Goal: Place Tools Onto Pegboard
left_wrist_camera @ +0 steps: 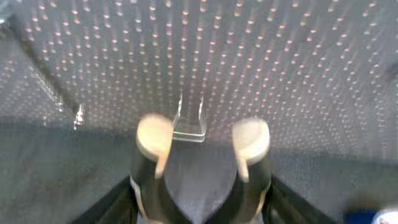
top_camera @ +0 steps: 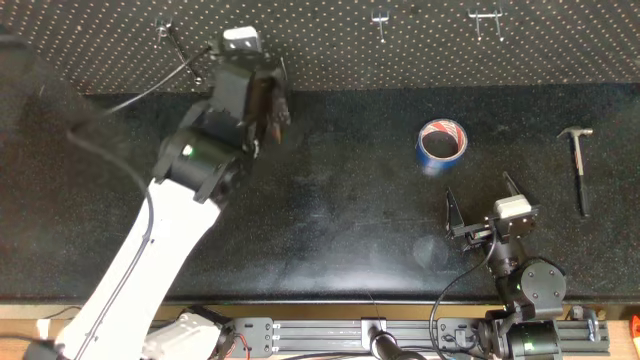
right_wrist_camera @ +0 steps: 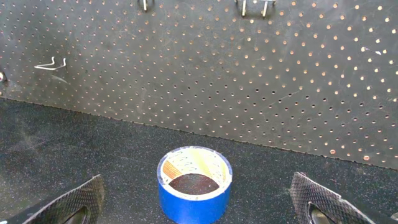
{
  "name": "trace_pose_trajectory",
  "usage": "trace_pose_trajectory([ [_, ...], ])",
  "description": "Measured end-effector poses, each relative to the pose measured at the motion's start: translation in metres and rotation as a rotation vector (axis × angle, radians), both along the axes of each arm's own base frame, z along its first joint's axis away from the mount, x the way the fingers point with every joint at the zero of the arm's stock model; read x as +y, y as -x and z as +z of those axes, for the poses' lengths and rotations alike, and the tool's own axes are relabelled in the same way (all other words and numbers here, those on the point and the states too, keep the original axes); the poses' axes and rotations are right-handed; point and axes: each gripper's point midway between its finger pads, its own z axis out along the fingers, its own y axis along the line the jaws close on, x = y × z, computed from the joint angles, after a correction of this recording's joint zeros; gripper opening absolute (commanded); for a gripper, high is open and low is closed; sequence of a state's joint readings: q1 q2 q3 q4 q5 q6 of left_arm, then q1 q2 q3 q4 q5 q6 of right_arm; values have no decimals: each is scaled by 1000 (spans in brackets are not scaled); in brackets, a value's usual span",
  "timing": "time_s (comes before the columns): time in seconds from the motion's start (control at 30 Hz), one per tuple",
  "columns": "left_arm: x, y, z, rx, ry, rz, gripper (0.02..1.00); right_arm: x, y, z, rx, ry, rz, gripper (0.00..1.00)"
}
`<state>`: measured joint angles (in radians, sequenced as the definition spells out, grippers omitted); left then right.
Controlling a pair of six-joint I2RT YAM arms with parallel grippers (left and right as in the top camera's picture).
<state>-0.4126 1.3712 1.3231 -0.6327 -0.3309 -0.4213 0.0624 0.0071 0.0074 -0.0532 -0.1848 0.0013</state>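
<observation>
Left gripper (left_wrist_camera: 203,140), holding pliers at upper left, should hang them on the hook (left_wrist_camera: 189,121) on the pegboard (top_camera: 400,40); right gripper (top_camera: 482,200), released, faces tape (top_camera: 441,145).

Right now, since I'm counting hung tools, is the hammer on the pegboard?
No, the hammer lies flat on the black table, right of the blue tape roll.
</observation>
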Motion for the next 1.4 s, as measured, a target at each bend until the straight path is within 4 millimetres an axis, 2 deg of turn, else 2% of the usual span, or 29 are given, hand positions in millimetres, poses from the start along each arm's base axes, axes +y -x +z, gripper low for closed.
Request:
trace_pose_trajectory([
  [0.03,4,-20,20,-203,-7,-4,27,0,0,0,1,0,0,976],
  [0.07,9,-31,23,-283,-30,1,29,0,0,0,0,0,0,976],
  [0.17,24,-53,28,-393,-73,35,27,0,0,0,0,0,0,976],
  [0.2,23,-66,23,-419,-74,44,29,0,0,0,1,0,0,974],
  [0.3,18,-81,1,-400,-86,37,27,0,0,0,1,0,0,976],
  [0.6,8,-99,-33,-363,-93,14,29,0,0,0,1,0,0,976],
  [0.87,3,-107,-77,-268,-117,-9,45,0,0,0,1,0,0,976],
  [0.93,4,-103,-85,-233,-129,-13,393,0,0,0,1,0,0,976],
  [0.97,4,-103,-85,-234,-129,-13,511,0,0,0,1,0,0,976],
  [1.0,4,-104,-85,-235,-128,-13,577,0,0,0,1,0,0,976],
  [1.03,4,-104,-85,-235,-129,-13,713,0,0,0,1,0,0,976],
  [1.1,4,-104,-85,-237,-125,-12,772,0,0,0,1,0,0,976],
  [1.17,4,-105,-82,-247,-127,-14,996,0,0,0,1,0,0,976],
  [1.27,3,-106,-80,-257,-124,-13,996,0,0,0,1,0,0,976],
  [1.33,15,-103,-66,-274,-119,9,996,0,0,0,1,0,0,976],
  [1.4,58,-73,-13,-293,-119,75,996,0,0,0,1,0,0,976],
])
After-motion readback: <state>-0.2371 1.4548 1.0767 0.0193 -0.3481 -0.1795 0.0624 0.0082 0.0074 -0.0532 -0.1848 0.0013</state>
